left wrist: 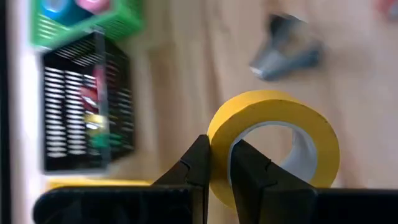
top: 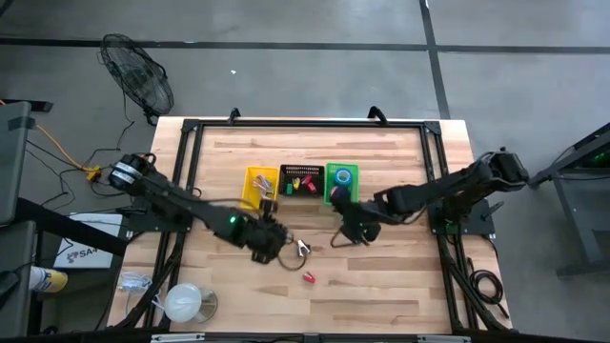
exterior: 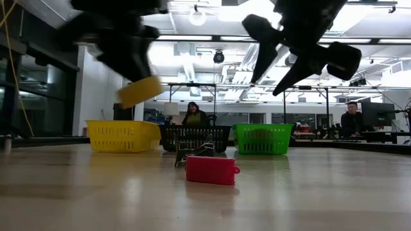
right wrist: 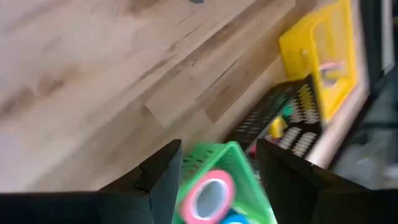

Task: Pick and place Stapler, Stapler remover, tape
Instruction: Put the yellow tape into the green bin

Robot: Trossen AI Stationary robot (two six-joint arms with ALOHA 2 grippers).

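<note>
Red stapler (exterior: pixel 211 169) nearest the low camera, flat on the wood table (top: pixel 381 286), long axis across that view. Behind it a dark stapler remover (exterior: pixel 194 153), also on the table. Pale butcher-block top with a black frame rail; grey floor around, fan (top: pixel 138 71) off the far left corner, large white roll (top: pixel 184 302) at the near left edge. Room beyond: open workshop, bright ceiling lights, two seated people in the background. Three bins in a row at table centre: yellow bin (top: pixel 257 181), black bin (top: pixel 300 179), green bin (top: pixel 343 179).

Left gripper (left wrist: pixel 219 163) clenched on yellow tape (left wrist: pixel 273 146), fingers pinching the ring wall, one outside, one inside the hole. Tape lifted clear of the table, near the yellow bin, tilted in low view; ring axis nearer upright, hole facing the wrist camera.

Right gripper (right wrist: pixel 217 163) spread, empty, hovering above the table just in front of the green bin; pink tape (right wrist: pixel 210 194) and a blue roll inside that bin.
</note>
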